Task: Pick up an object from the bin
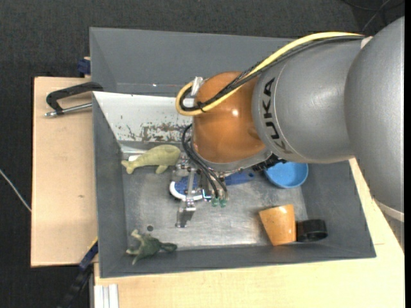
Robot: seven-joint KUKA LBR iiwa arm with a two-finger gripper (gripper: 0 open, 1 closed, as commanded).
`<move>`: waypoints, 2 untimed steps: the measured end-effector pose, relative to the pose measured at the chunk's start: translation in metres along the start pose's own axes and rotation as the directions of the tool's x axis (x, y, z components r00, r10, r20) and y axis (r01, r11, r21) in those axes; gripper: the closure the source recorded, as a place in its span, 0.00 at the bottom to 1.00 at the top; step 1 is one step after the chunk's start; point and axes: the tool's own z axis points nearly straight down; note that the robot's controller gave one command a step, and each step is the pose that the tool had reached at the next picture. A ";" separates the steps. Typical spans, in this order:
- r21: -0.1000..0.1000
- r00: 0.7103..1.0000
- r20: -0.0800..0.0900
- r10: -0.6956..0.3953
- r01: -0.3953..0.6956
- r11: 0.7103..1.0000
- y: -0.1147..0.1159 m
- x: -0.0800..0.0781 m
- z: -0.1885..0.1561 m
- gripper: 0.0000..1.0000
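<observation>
My gripper (186,213) hangs below the orange dome, low over the bin floor a little left of the middle. A small blue-and-white thing (176,188) lies close against its left side; I cannot tell whether the two touch. A pale yellow-green toy animal (154,158) lies just up and to the left of the gripper, apart from it. Part of a flat blue piece (239,177) sticks out from under the dome on the right.
A green toy dinosaur (148,248) lies in the front left corner. An orange cup (279,224) lies on its side at the front right with a black thing (313,230) beside it. A blue bowl (287,174) sits at the right, under the arm.
</observation>
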 end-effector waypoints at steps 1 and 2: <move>0.000 0.973 0.014 -0.229 0.229 0.973 -0.045 -0.057 0.075 0.00; -0.001 0.973 0.019 -0.228 0.229 0.974 -0.044 -0.058 0.074 1.00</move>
